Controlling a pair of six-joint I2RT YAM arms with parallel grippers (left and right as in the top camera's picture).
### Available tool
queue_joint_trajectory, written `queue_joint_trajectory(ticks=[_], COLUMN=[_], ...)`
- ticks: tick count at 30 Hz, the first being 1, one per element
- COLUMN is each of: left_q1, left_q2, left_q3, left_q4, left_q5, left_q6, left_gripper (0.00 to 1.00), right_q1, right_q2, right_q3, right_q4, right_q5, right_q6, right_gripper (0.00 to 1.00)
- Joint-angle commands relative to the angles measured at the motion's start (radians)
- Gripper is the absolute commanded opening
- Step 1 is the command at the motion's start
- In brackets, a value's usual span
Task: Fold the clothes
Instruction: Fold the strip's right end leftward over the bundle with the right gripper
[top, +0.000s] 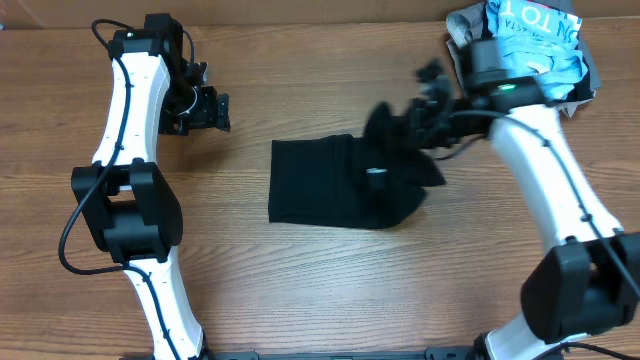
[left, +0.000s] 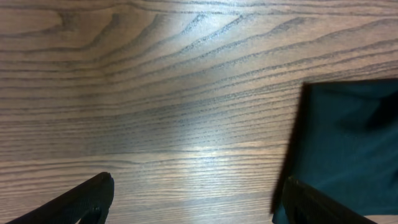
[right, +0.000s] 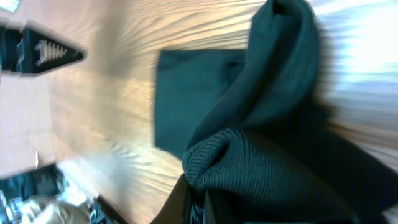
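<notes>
— What is the brown wood-grain worktop like?
— It looks like wood, smooth, with a soft sheen where the light falls on it.
— And the dark knitted cloth garment?
— Soft, matt cloth. Close up, its hem is ribbed and rough, and the flat part looks smoother.
— The arms?
— The long white plastic arm shells are smooth and glossy. The black blocky joint housings look like duller plastic.
— The light blue printed cloth pile?
— Thin, smooth, matt fabric, crumpled.
</notes>
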Motion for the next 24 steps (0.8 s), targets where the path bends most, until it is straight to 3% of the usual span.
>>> queue_joint_trajectory(ticks=[1,7,13,24], left_q1=[-0.001,0.000,0.000,-0.001], left_q2=[0.003,0.003,0.003,0.003], left_q3=[0.021,0.021,0.021,0.021], left_q4=[0.006,0.018,0.029,0.050], left_q5=[-0.006,-0.006,-0.006,-0.003], left_q6=[0.021,0.036,0.039,0.039], left_gripper=[0.89,0.89,0.90,0.91], right_q1=[0.144,0.343,0.457,0.540], right_q2=[-0.015,0.046,0.148,0.278], right_q3=[0.028,0.028,0.028,0.028], right_q4=[0.082,0.220,0.313,0.598], right_q5=[0.079,0.243,0.275,0.276], right_q6=[0.161,0.289,0.315,0.318], right_gripper=[0.04,0.04,0.04,0.04])
